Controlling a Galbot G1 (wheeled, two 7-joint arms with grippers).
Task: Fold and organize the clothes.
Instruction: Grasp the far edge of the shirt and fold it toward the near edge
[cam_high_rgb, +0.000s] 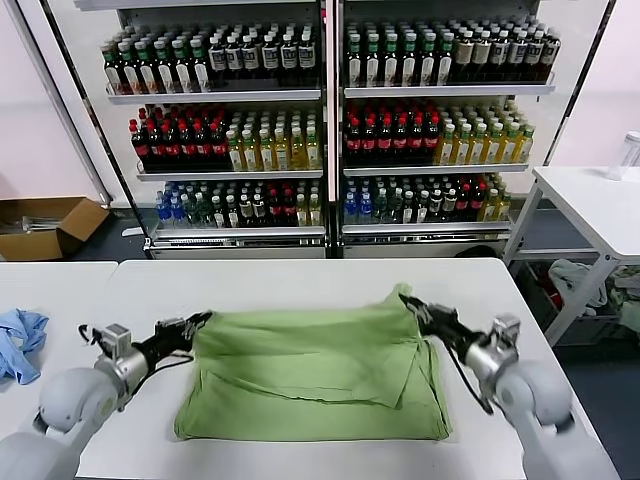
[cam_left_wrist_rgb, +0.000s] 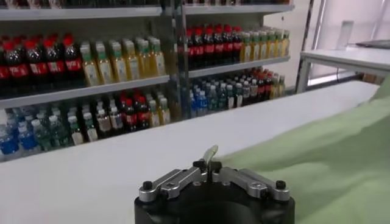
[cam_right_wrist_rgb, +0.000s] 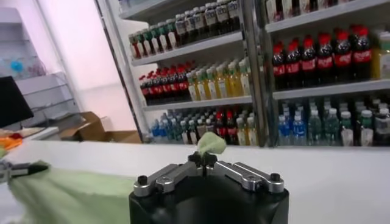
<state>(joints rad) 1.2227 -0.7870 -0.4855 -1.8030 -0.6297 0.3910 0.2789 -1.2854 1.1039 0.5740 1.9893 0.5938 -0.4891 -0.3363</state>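
The left gripper (cam_high_rgb: 203, 320) is closed on the shirt's (cam_high_rgb: 320, 375) far left corner, a sliver of green cloth pinched between its fingertips (cam_left_wrist_rgb: 210, 159) in the left wrist view. The right gripper (cam_high_rgb: 411, 305) is likewise clamped on the far right corner, where a small tuft of fabric sticks up from its closed fingertips (cam_right_wrist_rgb: 205, 159). Both corners are lifted well off the table (cam_high_rgb: 300, 275), with the shirt's far edge stretched between the two grippers.

The shirt lies in the middle of the white table, folded into a rough rectangle with its near edge flat on the surface. A blue cloth (cam_high_rgb: 20, 342) lies well apart at the table's left edge. Beyond the table stand shelves of bottles (cam_high_rgb: 325, 120), a cardboard box (cam_high_rgb: 45, 225) sits on the floor to the left, and a second white table (cam_high_rgb: 595, 205) stands to the right.
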